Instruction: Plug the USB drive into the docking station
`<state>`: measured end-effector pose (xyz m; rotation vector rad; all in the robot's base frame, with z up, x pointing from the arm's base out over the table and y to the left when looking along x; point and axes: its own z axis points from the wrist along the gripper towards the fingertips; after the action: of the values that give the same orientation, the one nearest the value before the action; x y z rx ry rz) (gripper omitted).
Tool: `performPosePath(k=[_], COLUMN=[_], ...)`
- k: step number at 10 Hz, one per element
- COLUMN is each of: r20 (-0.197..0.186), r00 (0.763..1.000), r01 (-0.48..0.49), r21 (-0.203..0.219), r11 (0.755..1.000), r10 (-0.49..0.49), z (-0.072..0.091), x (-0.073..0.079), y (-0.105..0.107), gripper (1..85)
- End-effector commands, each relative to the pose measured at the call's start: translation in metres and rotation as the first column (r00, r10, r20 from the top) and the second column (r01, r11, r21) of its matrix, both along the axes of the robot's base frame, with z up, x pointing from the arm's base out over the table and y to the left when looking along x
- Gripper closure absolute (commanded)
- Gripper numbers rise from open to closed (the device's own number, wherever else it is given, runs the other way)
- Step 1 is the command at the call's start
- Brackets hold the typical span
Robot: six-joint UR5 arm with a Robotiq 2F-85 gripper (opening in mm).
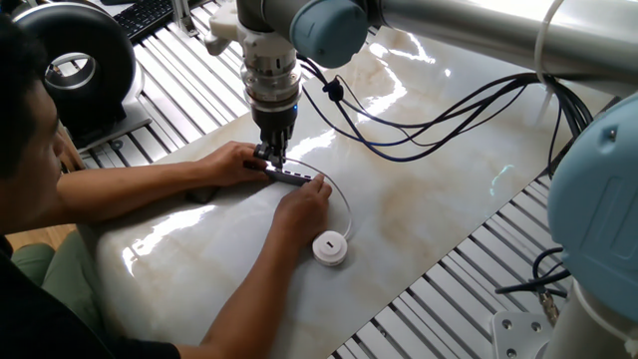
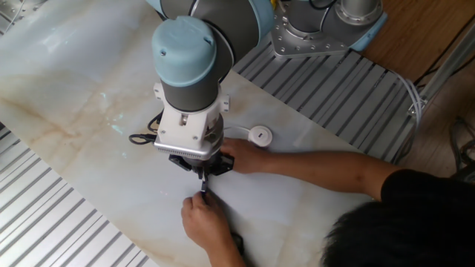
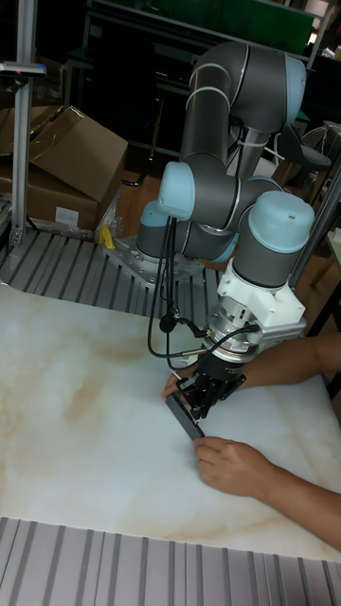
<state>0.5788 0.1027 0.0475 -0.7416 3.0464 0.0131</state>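
The robot's fingers [image 3: 210, 393] sit at the docking station [image 3: 185, 417], with a person's hands [image 3: 230, 465] beside it.

One fixed view looks down across the table [image 1: 449, 199] from beside the seated person. The other looks steeply down from opposite. The tall view faces the arm's base, low and close; all share the gripper [image 3: 204, 409].
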Motion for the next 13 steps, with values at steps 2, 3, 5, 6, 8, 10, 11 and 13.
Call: performPosePath(k=[2, 3, 5, 6, 8, 10, 11, 13], r20=[0.001, 0.001, 0.010, 0.013, 0.013, 0.015, 0.015, 0.007], r00=[1.000, 1.000, 1.000, 1.000, 1.000, 1.000, 1.000, 1.000], r01=[0.004, 0.003, 0.003, 0.003, 0.001, 0.001, 0.001, 0.004], r21=[0.010, 0.012, 0.012, 0.012, 0.006, 0.006, 0.006, 0.013], r11=[1.000, 1.000, 1.000, 1.000, 1.000, 1.000, 1.000, 1.000], r10=[-0.004, -0.003, -0.003, -0.003, -0.001, -0.001, -0.001, -0.004], z=[0.0019, 0.0023, 0.0014, 0.0006, 0.0000, 0.0001, 0.0002, 0.0044], x=[0.0006, 0.0007, 0.0033, 0.0043, 0.0041, 0.0046, 0.0046, 0.0015], y=[0.0012, 0.0013, 0.0006, 0.0004, -0.0010, -0.0011, -0.0012, 0.0010], gripper=[84.3, 84.3, 84.3, 84.3, 84.3, 84.3, 84.3, 84.3])
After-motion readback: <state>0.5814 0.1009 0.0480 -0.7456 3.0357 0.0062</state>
